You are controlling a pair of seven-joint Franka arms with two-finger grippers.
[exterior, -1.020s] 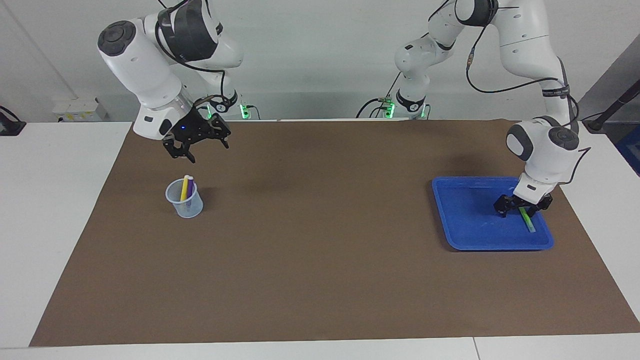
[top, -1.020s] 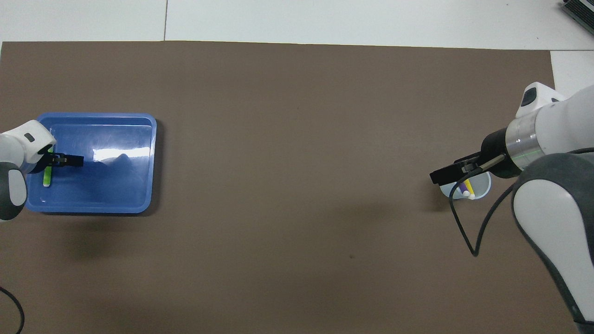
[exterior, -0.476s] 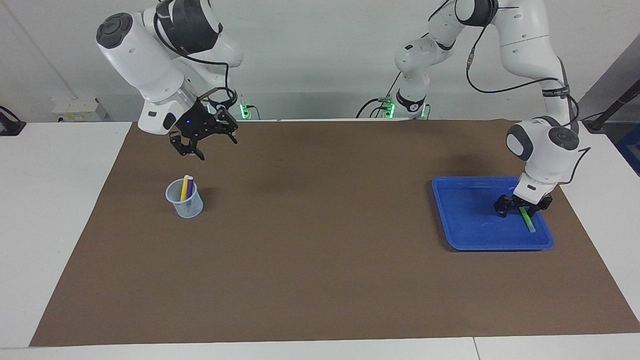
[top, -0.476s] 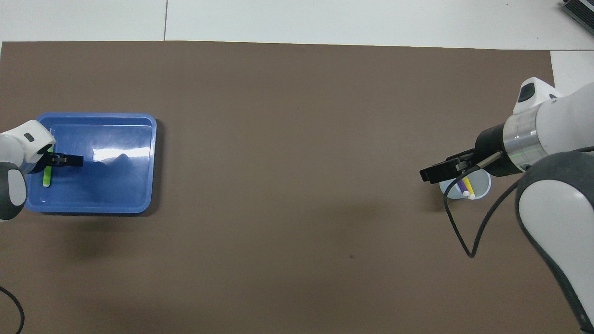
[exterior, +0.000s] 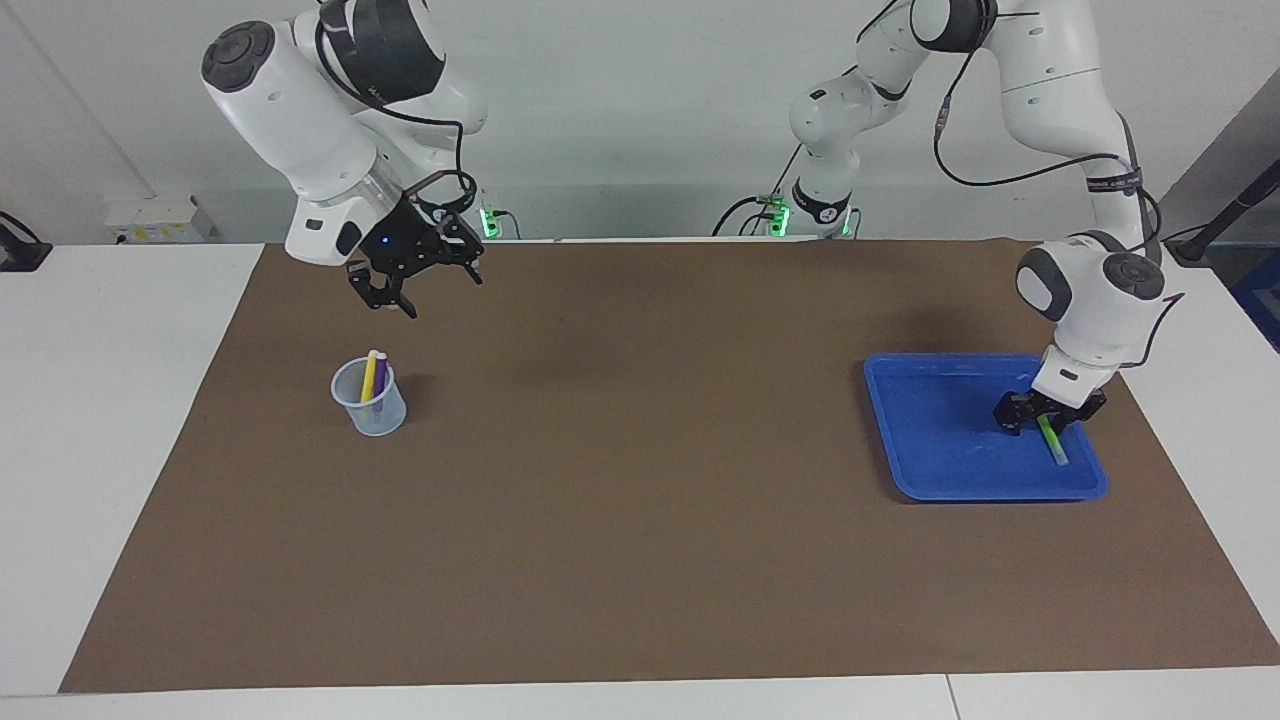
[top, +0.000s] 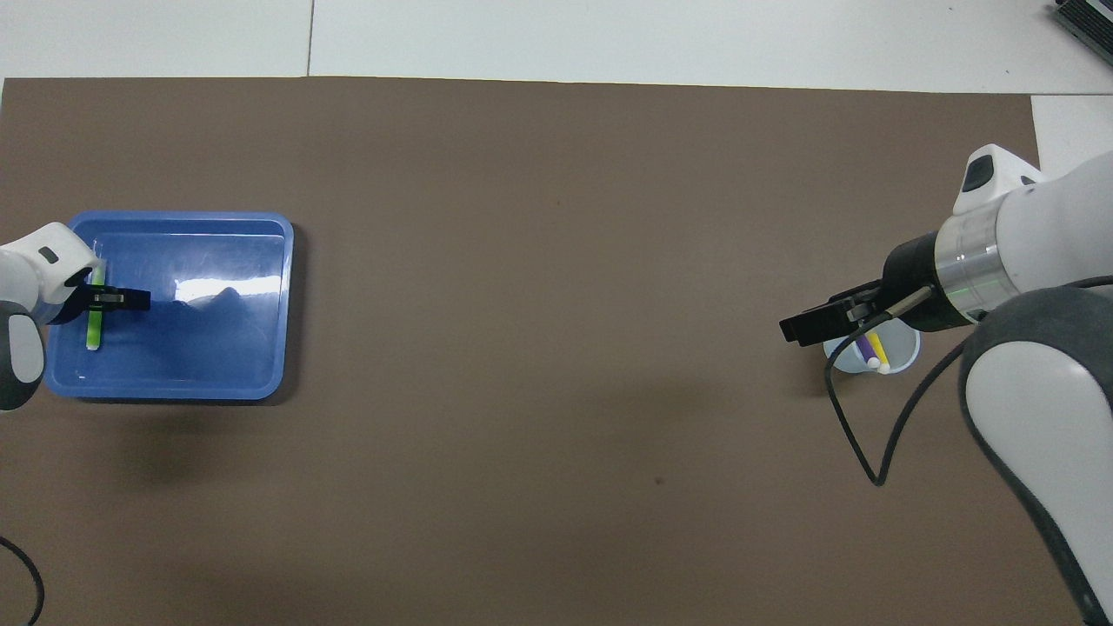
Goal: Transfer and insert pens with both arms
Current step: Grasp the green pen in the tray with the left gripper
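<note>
the green pen (exterior: 1051, 439) lies in the blue tray (exterior: 930, 470) at the left arm's end of the table, close to the tray's outer side wall. the left gripper (exterior: 1048, 413) is down in the tray with a finger on either side of the pen's middle; i cannot tell whether the fingers already press on the pen or only straddle it. from overhead the pen (top: 94, 313) shows as a green stick crossed by the black gripper (top: 111, 299).

the yellow pen (exterior: 369, 375) and the purple pen (exterior: 380, 380) stand tilted in a clear cup (exterior: 372, 405) at the right arm's end of the table, pale caps up.

the right gripper (exterior: 425, 285) hangs in the air over the brown mat (exterior: 640, 560), its fingers spread wide and holding nothing. the mat covers most of the white table (exterior: 110, 420), and both tray and cup sit on it, well apart.
</note>
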